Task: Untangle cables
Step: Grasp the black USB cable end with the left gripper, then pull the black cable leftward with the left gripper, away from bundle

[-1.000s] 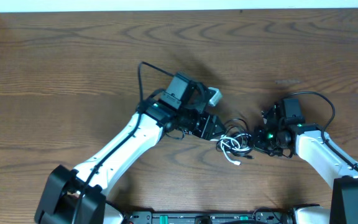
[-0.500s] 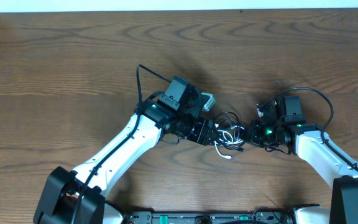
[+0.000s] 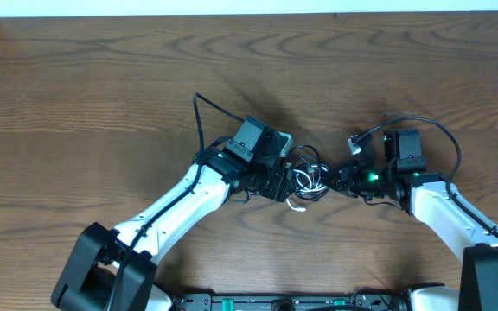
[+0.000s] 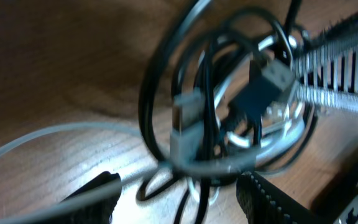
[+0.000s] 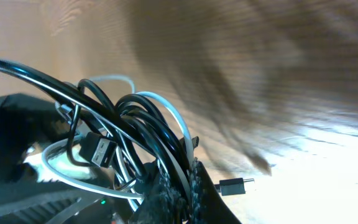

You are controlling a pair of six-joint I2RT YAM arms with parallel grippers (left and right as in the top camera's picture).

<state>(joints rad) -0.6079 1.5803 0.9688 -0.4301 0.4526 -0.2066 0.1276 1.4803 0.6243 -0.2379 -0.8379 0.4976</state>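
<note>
The black and white cables hang knotted in one small tangle (image 3: 309, 179) above the wooden table, between my two grippers. My left gripper (image 3: 289, 180) sits at the tangle's left edge. In the left wrist view its fingers (image 4: 98, 194) stand open, with black loops (image 4: 151, 93), a grey plug (image 4: 184, 127) and a white strand (image 4: 42, 140) just ahead and some strands running between them. My right gripper (image 3: 341, 177) is at the tangle's right edge, and in its wrist view the gripper (image 5: 182, 186) is shut on black and white strands (image 5: 169, 118). A small black plug (image 5: 232, 185) hangs free beside it.
Thick black arm cords (image 3: 199, 108) (image 3: 439, 134) arch up behind the left wrist and over the right wrist. The right gripper's ribbed body (image 4: 334, 68) fills the upper right of the left wrist view. Bare wood (image 3: 102, 86) surrounds the tangle.
The tangle has moved up and left with my right gripper shut on it. My left gripper has drawn back to the left and opened wider.
</note>
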